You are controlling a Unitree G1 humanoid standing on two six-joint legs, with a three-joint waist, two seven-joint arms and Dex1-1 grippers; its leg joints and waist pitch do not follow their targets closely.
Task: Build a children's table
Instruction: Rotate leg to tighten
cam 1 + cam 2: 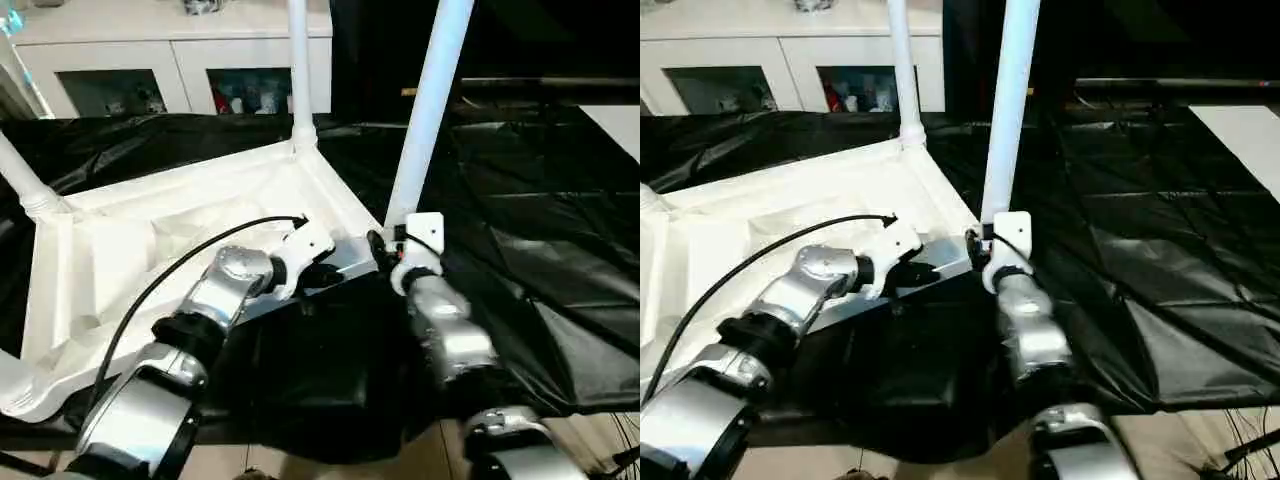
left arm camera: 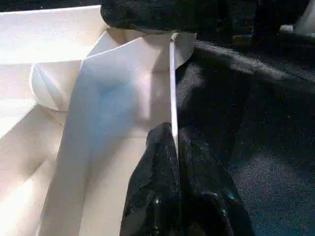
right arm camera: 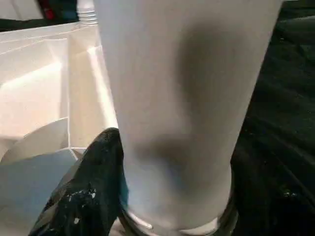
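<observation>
The tabletop [image 1: 180, 250] lies upside down on a black sheet [image 1: 540, 230], its rim up. Legs stand upright in its corner sockets: one at the far corner [image 1: 299, 60], one at the near right corner [image 1: 428, 110], and one leaning out at the left corner [image 1: 20, 175]. The left gripper [image 2: 176, 147] has its fingers pressed together on the thin rim edge near the right corner. The right gripper [image 1: 385, 250] is at the base of the near right leg, one finger [image 3: 91, 187] against its side; the jaws stand apart around it. A white cabinet [image 1: 170, 60] stands behind.
</observation>
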